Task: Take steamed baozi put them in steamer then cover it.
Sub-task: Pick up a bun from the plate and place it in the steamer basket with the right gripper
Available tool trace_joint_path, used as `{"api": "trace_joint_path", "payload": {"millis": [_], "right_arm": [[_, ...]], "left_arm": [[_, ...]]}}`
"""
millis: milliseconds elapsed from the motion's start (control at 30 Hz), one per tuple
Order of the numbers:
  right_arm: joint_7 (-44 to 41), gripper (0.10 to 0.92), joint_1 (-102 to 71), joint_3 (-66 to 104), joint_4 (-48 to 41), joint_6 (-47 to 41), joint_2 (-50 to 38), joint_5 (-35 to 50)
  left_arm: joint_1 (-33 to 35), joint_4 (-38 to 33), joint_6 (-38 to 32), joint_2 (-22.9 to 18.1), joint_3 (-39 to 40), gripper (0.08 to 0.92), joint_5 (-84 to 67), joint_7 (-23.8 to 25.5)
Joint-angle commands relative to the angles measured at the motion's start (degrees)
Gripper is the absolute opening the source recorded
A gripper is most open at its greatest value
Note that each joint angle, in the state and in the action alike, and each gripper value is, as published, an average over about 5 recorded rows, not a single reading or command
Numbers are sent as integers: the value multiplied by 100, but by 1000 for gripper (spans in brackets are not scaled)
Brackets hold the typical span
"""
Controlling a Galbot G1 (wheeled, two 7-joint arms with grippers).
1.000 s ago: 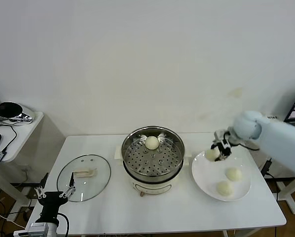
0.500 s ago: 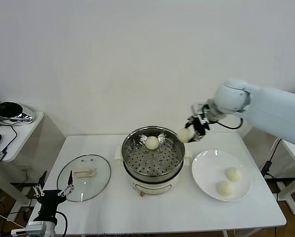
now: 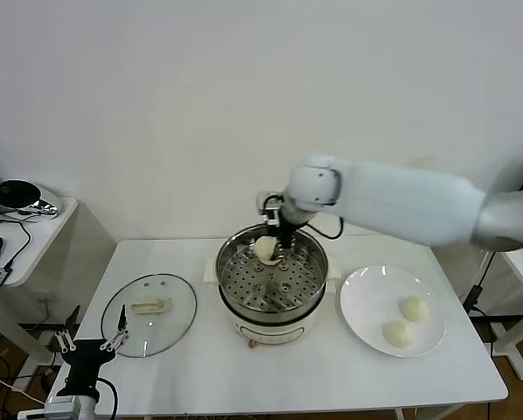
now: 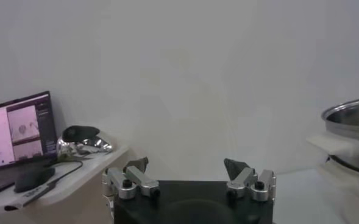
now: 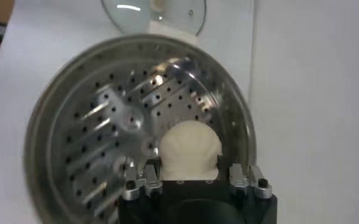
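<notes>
My right gripper reaches over the back of the steamer and is shut on a cream-white baozi, low over the perforated tray. In the right wrist view the baozi sits between the fingers above the tray. No other baozi shows in the steamer; one may be hidden under the held one. Two baozi lie on the white plate to the right. The glass cover lies flat on the table to the left. My left gripper is parked open at the front left.
A side table with a shiny object stands at the far left. The left wrist view shows a laptop there and the steamer's rim. The cover's edge shows beyond the steamer in the right wrist view.
My right gripper lifted a baozi off the plate, carried it left over the steamer's rim, and now holds it low over the back of the tray. The left arm barely moved.
</notes>
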Motion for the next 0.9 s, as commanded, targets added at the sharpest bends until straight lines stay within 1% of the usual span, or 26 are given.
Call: {"api": "trace_joint_path", "payload": {"millis": [33,633,733,900], "right_arm": [[289,577,-516,31,-645,-386,786,211],[271,586,-493,-60,-583,-397,782,228],[215,642,-421,-42,-446,-394,689,262],[-157,778,253,-34,165,-385,182,327]], "left_arm": [[10,19,-3,-7,7,823,13,1],[-12,110,-61,2,15,823,-4,-9],[-10,108,-68,-15,32,823,1,-10],[-5,91,-69,-25,36,823,3,-9]]}}
